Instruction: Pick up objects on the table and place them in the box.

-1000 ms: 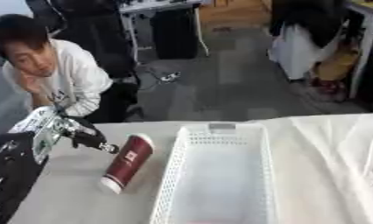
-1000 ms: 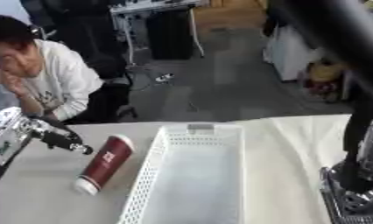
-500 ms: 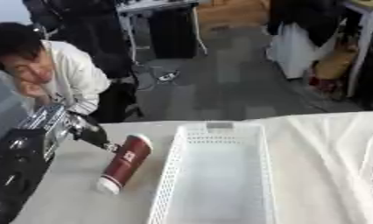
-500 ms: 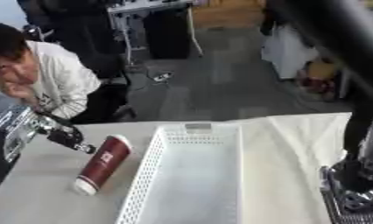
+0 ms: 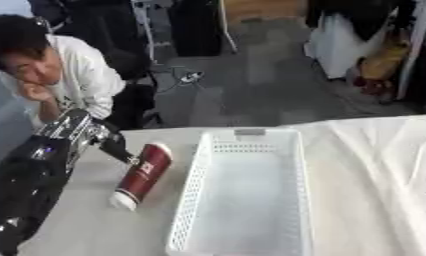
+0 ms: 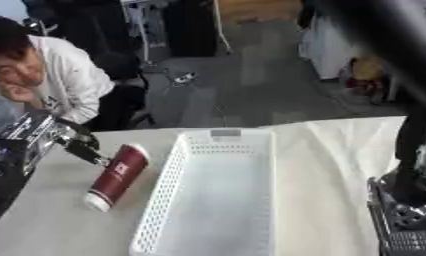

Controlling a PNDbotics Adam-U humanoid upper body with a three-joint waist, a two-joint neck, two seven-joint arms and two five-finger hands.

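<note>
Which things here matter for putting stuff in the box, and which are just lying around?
For the job: red paper cup lying on the table, white basket, left hand beside the cup.
Just lying about: white cloth under the basket's right side.

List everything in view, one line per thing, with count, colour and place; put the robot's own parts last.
dark red paper cup with a white end: one, dark red, lying on its side on the table just left of the basket.
white perforated plastic basket: one, white, mid-table, long side running away from the camera, nothing in it.
white cloth: one, white, covering the table's right part.
pale table top: one, light grey, bare at the left.
left hand: one, black, at the left, fingers reaching toward the cup's far end.
right hand: one, black and silver, low at the right edge of the right eye view; fingers not readable.
</note>
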